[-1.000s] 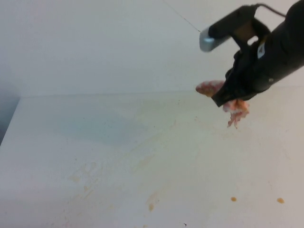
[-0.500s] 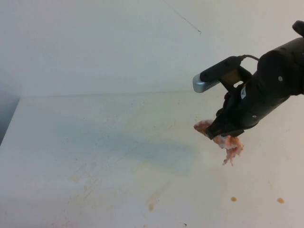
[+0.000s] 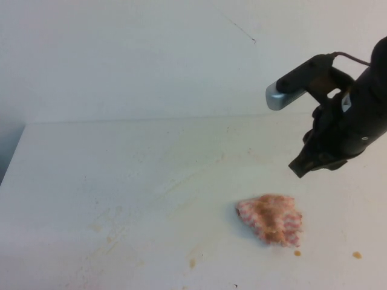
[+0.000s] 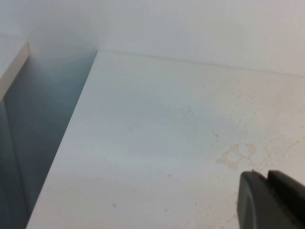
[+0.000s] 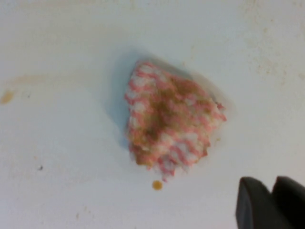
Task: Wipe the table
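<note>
A crumpled red-and-white cloth (image 3: 270,219), stained brown, lies loose on the white table (image 3: 121,181) at the right front. My right gripper (image 3: 307,164) hangs above and behind it, clear of the cloth, with nothing in it. In the right wrist view the cloth (image 5: 169,126) lies apart from the right gripper (image 5: 272,183), whose dark fingers stand only slightly apart. My left gripper (image 4: 267,175) shows only in the left wrist view, shut and empty, over the table's left part.
Small orange drops (image 3: 297,253) (image 3: 357,255) sit near the cloth at the front right. A brownish smear (image 3: 192,263) marks the front middle. A faint dried stain (image 4: 236,155) lies near the left gripper. The table's left edge (image 4: 71,129) drops off into a dark gap.
The right gripper came down towards the table with the cloth, let it go, and has since risen and moved right. The cloth now rests on the table.
</note>
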`<move>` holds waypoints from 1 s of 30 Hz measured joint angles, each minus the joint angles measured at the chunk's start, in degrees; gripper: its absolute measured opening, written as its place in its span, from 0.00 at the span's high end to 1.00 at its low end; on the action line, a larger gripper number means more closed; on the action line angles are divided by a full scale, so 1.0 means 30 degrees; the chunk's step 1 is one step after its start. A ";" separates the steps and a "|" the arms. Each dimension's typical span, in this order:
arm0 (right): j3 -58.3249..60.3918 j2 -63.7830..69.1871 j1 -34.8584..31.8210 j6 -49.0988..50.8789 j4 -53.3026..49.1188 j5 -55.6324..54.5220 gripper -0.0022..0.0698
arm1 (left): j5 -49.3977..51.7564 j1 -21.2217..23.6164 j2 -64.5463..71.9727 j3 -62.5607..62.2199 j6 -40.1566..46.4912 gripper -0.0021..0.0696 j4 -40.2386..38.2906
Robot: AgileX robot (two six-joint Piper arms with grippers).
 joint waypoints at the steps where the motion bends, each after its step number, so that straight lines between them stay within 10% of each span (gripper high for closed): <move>1: 0.0000 -0.0481 0.0000 -0.0030 0.0000 0.0579 0.88 | 0.0000 0.0000 0.0000 0.0000 0.0000 0.98 0.0000; 30: 0.0000 -0.9300 -0.0959 0.0484 0.1447 0.5650 0.97 | 0.0034 0.0000 0.0000 0.0000 0.0000 0.98 0.0000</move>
